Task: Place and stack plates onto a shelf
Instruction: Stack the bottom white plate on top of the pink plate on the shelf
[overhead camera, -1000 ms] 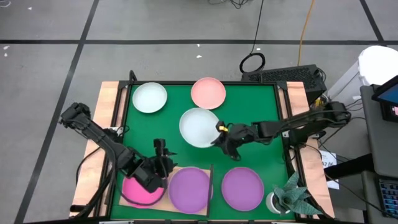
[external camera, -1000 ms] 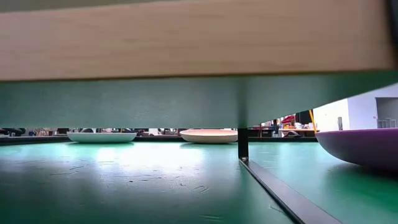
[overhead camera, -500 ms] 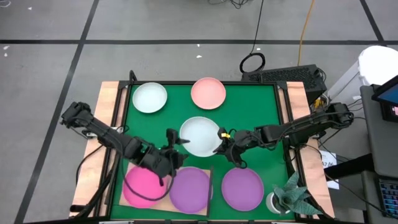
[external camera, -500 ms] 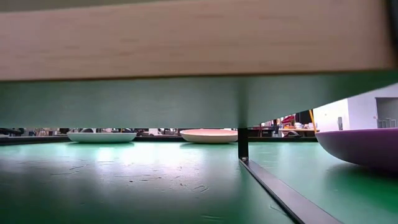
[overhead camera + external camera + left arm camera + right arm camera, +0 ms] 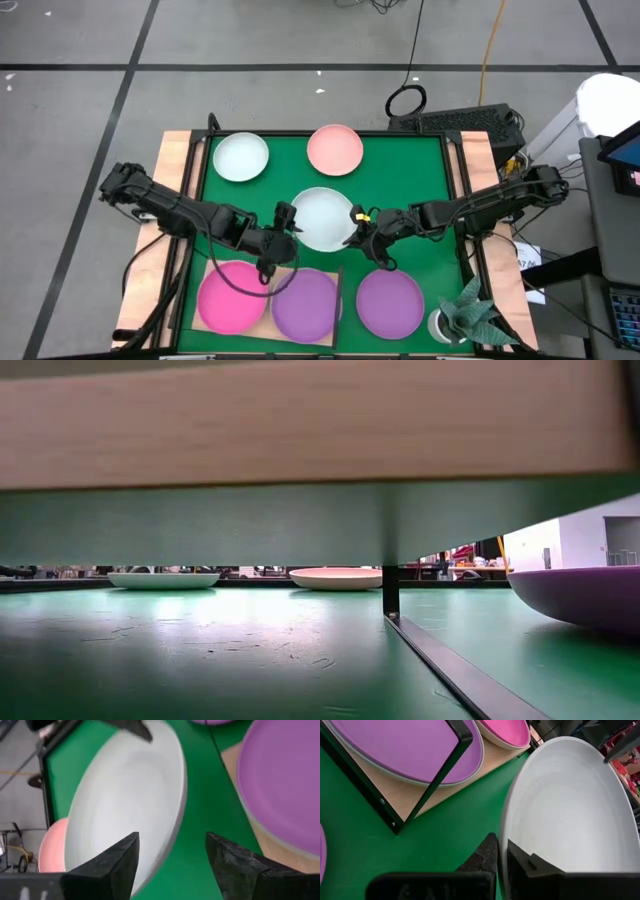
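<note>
My right gripper (image 5: 358, 226) is shut on a white plate (image 5: 320, 218) over the middle of the green mat. My left gripper (image 5: 288, 228) is open beside that plate's left rim (image 5: 176, 820); its fingers (image 5: 122, 862) stand near the rim and touch nothing. A magenta plate (image 5: 232, 297) and a purple plate (image 5: 305, 305) lie side by side on the light-wood shelf (image 5: 268, 272) at the near left. A second purple plate (image 5: 390, 303), a mint plate (image 5: 241, 157) and a salmon plate (image 5: 335, 150) rest on the mat. My right gripper pinches the white plate's right-hand rim (image 5: 503, 840) between its two fingers, one finger (image 5: 532, 865) on the inside and one (image 5: 482, 857) on the outside. The fingers come from the table's right, slanting down. The plate is tilted, and the low view shows no plate on the mat's middle.
The shelf's thin dark upright (image 5: 340, 285) stands between the two purple plates, also seen in the low view (image 5: 391, 590). A potted plant (image 5: 462, 318) sits at the near right corner. Wooden side boards (image 5: 172, 180) flank the mat (image 5: 410, 180).
My left gripper has left the magenta plate lying on the shelf. It has swung toward the table's far right, rolling its wrist, and now stands at the white plate's left rim. The white plate in my right gripper has come slightly toward the near edge.
</note>
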